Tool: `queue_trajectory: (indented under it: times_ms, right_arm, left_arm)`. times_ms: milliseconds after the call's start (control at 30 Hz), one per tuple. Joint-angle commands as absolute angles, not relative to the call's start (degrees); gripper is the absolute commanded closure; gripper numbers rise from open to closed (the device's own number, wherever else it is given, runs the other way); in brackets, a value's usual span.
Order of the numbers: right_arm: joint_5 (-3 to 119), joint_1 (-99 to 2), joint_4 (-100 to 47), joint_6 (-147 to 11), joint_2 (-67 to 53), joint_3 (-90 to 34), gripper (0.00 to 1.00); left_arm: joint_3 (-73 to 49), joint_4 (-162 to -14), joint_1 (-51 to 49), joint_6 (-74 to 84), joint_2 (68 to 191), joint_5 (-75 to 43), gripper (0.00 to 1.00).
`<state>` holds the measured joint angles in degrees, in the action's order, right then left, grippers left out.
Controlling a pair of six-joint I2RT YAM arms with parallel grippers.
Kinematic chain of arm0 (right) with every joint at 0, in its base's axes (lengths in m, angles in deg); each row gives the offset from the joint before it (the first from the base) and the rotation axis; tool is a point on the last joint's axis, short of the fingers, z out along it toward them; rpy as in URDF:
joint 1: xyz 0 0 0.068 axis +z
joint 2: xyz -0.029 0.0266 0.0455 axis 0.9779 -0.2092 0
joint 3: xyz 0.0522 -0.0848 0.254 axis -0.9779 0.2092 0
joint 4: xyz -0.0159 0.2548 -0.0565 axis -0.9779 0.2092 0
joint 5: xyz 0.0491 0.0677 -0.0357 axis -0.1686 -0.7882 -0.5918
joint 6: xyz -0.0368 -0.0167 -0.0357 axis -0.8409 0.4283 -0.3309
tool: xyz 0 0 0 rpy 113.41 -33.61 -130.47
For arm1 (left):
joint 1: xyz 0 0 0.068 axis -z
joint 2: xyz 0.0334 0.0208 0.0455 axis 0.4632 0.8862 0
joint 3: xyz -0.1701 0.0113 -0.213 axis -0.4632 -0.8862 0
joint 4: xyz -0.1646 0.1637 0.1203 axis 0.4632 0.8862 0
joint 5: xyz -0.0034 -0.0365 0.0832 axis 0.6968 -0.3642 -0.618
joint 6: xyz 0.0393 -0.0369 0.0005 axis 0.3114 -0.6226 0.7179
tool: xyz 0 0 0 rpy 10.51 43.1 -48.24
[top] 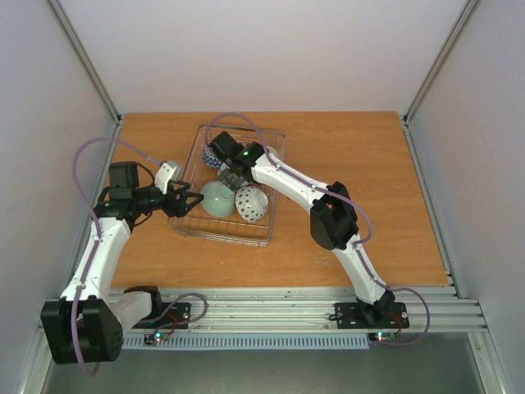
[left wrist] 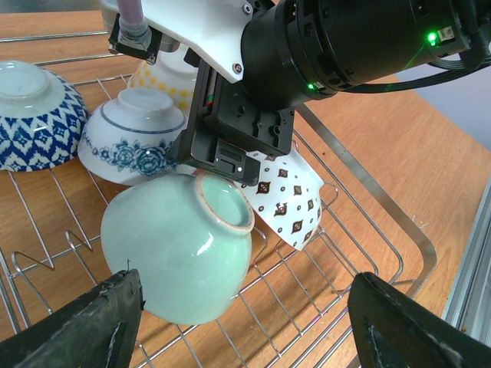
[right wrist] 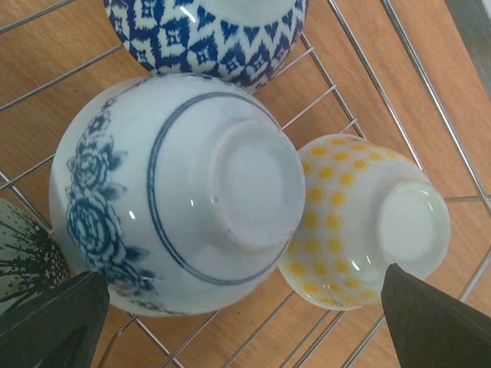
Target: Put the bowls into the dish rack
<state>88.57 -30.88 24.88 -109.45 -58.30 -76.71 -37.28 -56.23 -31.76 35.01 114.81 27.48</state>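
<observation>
Top external view, starting at the left: the left gripper [top: 189,201] sits at the left wall of the dish rack [top: 246,238]. Its fingers are spread and hold nothing. Immediately to its right, inside the rack, lies the mint green bowl [top: 217,199]. The speckled bowl [top: 251,203] is close against the far side of that one. Every bowl in sight is already inside the wire walls, and none stands on the table [top: 369,189].

In the left wrist view the mint green bowl lies straight ahead of the parted fingers [left wrist: 92,322], a little to the left of centre. It is tipped on its side. Its foot ring points up and to the right, so its axis slants from lower left to upper right, toward the wrist of the other arm. The speckled bowl leans behind it and appears to touch it. From these frames I cannot tell whether the left finger touches the mint bowl's wall.

Further right, the right gripper [right wrist: 242,274] hangs with its fingers wide apart and nothing between them. It is directly over the upturned foot of the floral bowl [right wrist: 176,192]. The yellow-dotted bowl [right wrist: 360,222] touches that bowl on its right, also bottom up. The blue diamond bowl [right wrist: 207,31] lies just beyond.

I judge neither arm clearly nearer the mint bowl. If that bowl needs righting, the fingers must close across its slanted body, with the other arm's wrist crowded close above.
</observation>
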Motion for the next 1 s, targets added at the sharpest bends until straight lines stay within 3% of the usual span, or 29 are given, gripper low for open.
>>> queue_trajectory:
  times_ms: [0,467,967]
  right_arm:
    - [86.4,-30.6,24.7,-108.4,-55.5,-76.2,0.01]
    - [84.9,-31.9,21.9,-105.1,-52.2,-73.6,0.01]
    - [83.7,-36.4,12.2,-97.1,-36.6,-56.3,0.01]
  left_arm:
    - [-38.1,-58.5,-32.1,35.4,113.3,27.8,0.26]
    - [-38.1,-58.2,-32.1,35.7,113.2,28.0,0.26]
    - [-38.6,-62.0,-32.3,31.7,112.8,20.2,0.25]
